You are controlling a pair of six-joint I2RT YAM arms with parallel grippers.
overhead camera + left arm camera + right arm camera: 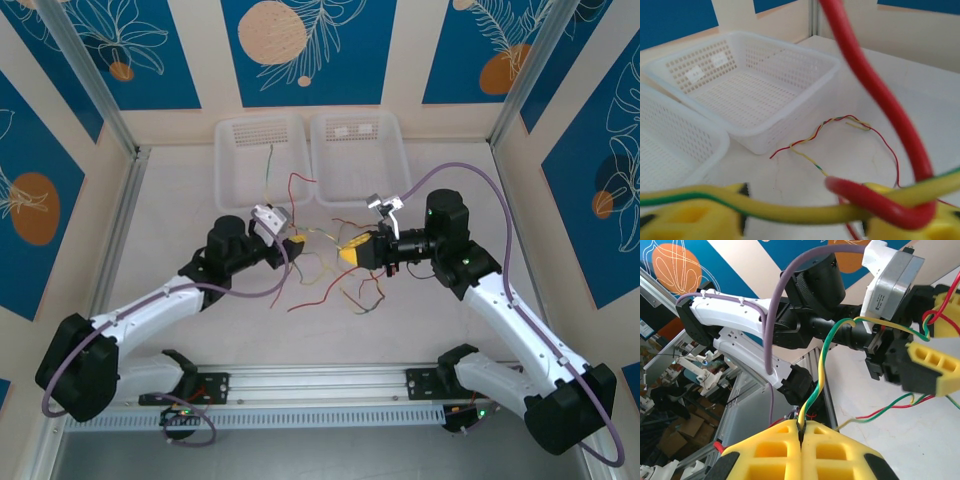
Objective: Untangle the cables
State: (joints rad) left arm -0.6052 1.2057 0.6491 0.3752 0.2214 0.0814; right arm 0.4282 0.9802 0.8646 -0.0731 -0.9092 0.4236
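Right wrist, bottom edge: right claw [801, 427] with yellow pads pressed flat together, nipping a yellow-green cable [819, 380] right at the seam. Rising from that pinch, up and right, over to the left claw [940, 337] across the way. Jaws parted there, pads well apart, with a red cable [940, 307] and green strands threaded through the gap. Probably just hooked rather than squeezed, though hard to call through the blur. Below it, more red and green loops [885, 412] trailing down toward the white counter [920, 450].

Left wrist, up close: left claw [805, 225] open, a yellow pad at each lower corner. Yellow-green cable laid across both pads, red cable curling over it and climbing out of the top of the frame. Beyond, flat on the counter, a thin twisted strand [815, 132] of red, yellow and green, just beside the right basket [790, 117]. Left basket [670, 145] hard against it at the frame's left.

Top external: both claws facing each other near mid-counter, close but apart. Between and below them, cables [330, 280] spread in a loose tangle of red, yellow, green and orange. Farther back, one green cable [270, 160] end sticking up from the left claw in front of the left basket, and a stray red cable [300, 180] by the near rims where the two baskets meet.
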